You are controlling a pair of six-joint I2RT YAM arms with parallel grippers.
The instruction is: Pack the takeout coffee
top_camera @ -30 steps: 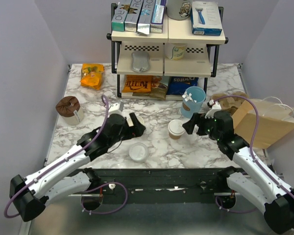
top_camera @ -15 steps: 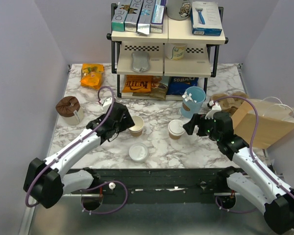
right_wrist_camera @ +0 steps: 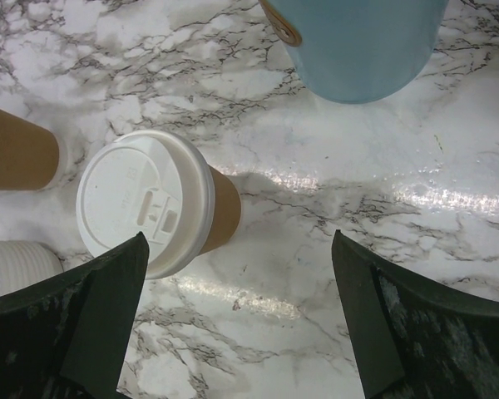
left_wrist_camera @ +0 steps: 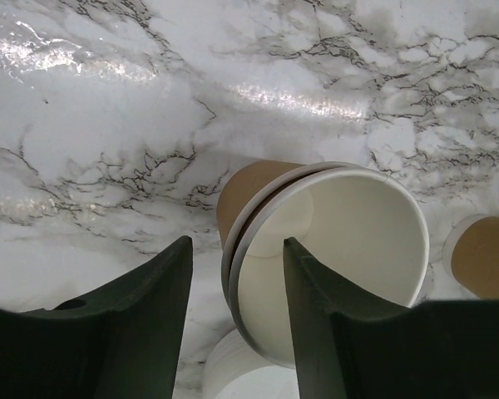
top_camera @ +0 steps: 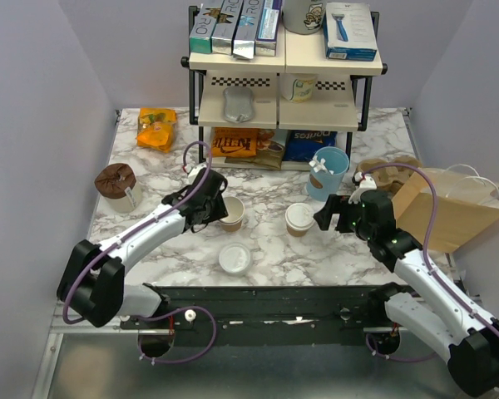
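The takeout coffee (top_camera: pixel 298 219), a small tan cup with a white lid (right_wrist_camera: pixel 145 199), stands upright mid-table. My right gripper (top_camera: pixel 326 214) is open just to its right; in the right wrist view the cup sits ahead of the left finger (right_wrist_camera: pixel 108 316), apart from it, and bare marble lies between the jaws. My left gripper (top_camera: pixel 219 211) is closing on a lidless tan cup (top_camera: pixel 230 213). Its jaws straddle that cup's near wall (left_wrist_camera: pixel 249 249), one finger (left_wrist_camera: pixel 316 324) over the white inside and the other outside with a gap.
A stack of white lids (top_camera: pixel 234 258) lies near the front edge. A taller light-blue cup (top_camera: pixel 328 170) stands behind the coffee. The brown paper bag (top_camera: pixel 449 212) lies at the right. A shelf rack (top_camera: pixel 283 83) with snacks stands at the back, and a brown-topped whitish container sits at the left.
The left arm has swung so its gripper meets the lidless cup from the left, and its jaws have narrowed around the cup's wall. The right arm has hardly moved.
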